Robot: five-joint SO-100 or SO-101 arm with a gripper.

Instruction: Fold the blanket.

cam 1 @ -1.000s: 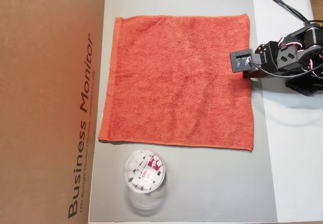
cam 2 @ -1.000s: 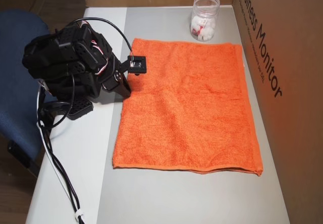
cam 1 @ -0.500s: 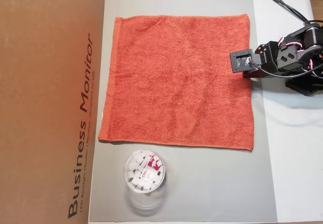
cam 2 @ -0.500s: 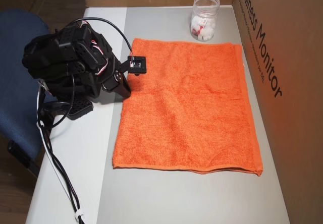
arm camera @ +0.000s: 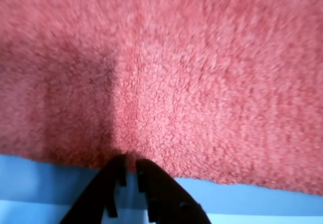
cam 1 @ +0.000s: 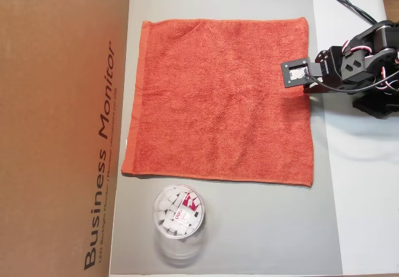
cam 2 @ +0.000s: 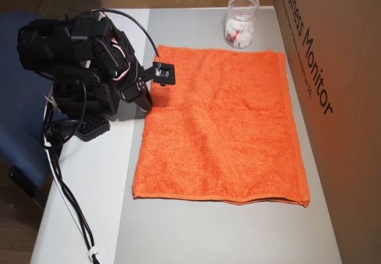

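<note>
The orange-red blanket [cam 1: 218, 102] lies flat and spread out on a grey mat [cam 1: 262, 227] in both overhead views [cam 2: 226, 127]. My gripper [cam 1: 308, 90] is down at the middle of the blanket's right edge in one overhead view and at its left edge in the other [cam 2: 146, 104]. In the wrist view the two black fingers [arm camera: 113, 183] stand nearly together at the blanket's hem [arm camera: 176, 57]. A crease runs up the cloth from the gripper [arm camera: 131, 164], which is shut and empty at the edge.
A clear jar [cam 1: 179, 211] of small white items stands on the mat just off one blanket corner, also in the other overhead view [cam 2: 241, 20]. A big cardboard box [cam 1: 56, 127] borders the far side of the blanket. Cables [cam 2: 65, 187] trail from the arm base.
</note>
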